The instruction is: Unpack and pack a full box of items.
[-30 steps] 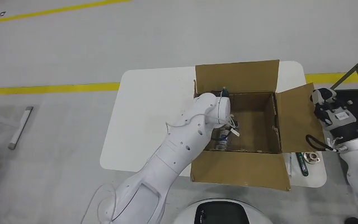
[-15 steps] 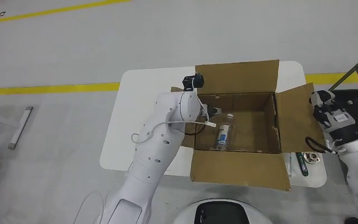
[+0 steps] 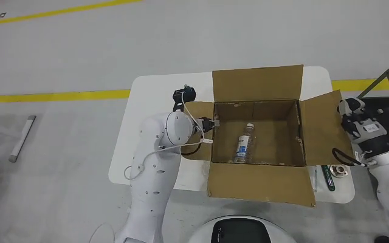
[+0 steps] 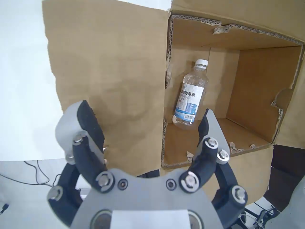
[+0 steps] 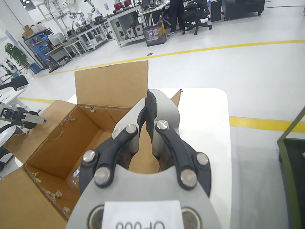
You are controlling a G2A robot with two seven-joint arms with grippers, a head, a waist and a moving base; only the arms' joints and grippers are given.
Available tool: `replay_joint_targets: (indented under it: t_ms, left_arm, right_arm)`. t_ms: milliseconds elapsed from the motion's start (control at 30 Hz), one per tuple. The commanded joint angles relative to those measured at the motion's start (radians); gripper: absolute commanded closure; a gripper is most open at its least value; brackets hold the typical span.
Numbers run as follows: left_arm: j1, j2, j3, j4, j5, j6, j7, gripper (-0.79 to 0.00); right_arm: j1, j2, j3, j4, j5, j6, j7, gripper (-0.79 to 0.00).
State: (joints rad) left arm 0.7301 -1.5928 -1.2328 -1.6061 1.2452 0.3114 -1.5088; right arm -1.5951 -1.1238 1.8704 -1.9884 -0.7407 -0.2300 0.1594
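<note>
An open cardboard box [image 3: 285,78] stands on the white table [image 3: 158,121] with all its flaps folded out. A clear bottle [image 3: 244,144] with a white cap and a blue-white label lies alone on the box floor near the left wall; the same bottle [image 4: 190,98] shows past my left fingers. My left gripper [image 4: 145,115] is open and holds nothing. It hangs just outside the box's left wall, over the left flap [image 4: 107,72], and in the top view the left gripper [image 3: 208,123] is at that wall's rim. My right gripper [image 5: 149,107] is shut and empty, over the right flap.
The right arm [image 3: 363,130] stays beyond the box's right flap, near the table's edge. A green and black tool [image 3: 329,177] lies on the table near its front right corner. Bare table stretches left of the box. The front flap [image 3: 261,182] hangs over the table's near edge.
My left gripper has come up out of the box and moved left over the left flap. The bottle now lies uncovered on the box floor. The right arm has not moved.
</note>
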Motion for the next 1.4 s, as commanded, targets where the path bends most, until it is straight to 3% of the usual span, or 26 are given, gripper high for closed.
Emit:
replay_joint_targets:
  t_ms: [0,167,367,533,733,1233,1367]
  left_arm:
    - [0.008,-0.003,-0.005,-0.018,0.003,-0.002,-0.002,-0.785]
    - [0.018,-0.007,-0.012,-0.064,0.010,-0.011,-0.011,-0.785]
    - [0.010,-0.011,-0.006,-0.115,0.023,-0.014,-0.014,-0.785]
    - [0.010,-0.012,-0.007,-0.123,0.026,-0.006,-0.006,-0.785]
    - [-0.005,-0.012,-0.003,-0.100,0.015,-0.014,-0.008,-0.785]
    - [-0.010,-0.012,-0.001,-0.092,0.010,-0.016,-0.006,-0.785]
    - [-0.010,-0.012,-0.001,-0.092,0.010,-0.016,-0.006,-0.785]
  right_arm:
    - [0.003,0.000,0.018,-0.001,0.017,0.006,0.006,0.000]
    - [0.007,0.006,0.089,-0.007,0.053,0.002,0.061,0.000]
    - [-0.002,0.022,0.224,-0.037,0.090,-0.074,0.209,0.000]
    - [-0.069,0.036,0.327,-0.059,0.145,-0.139,0.437,0.000]
    - [-0.189,0.035,0.426,-0.083,0.181,-0.164,0.533,0.000]
    - [-0.244,0.033,0.397,-0.106,0.132,-0.149,0.569,0.000]
    - [-0.279,0.032,0.358,-0.132,0.096,-0.075,0.643,0.000]
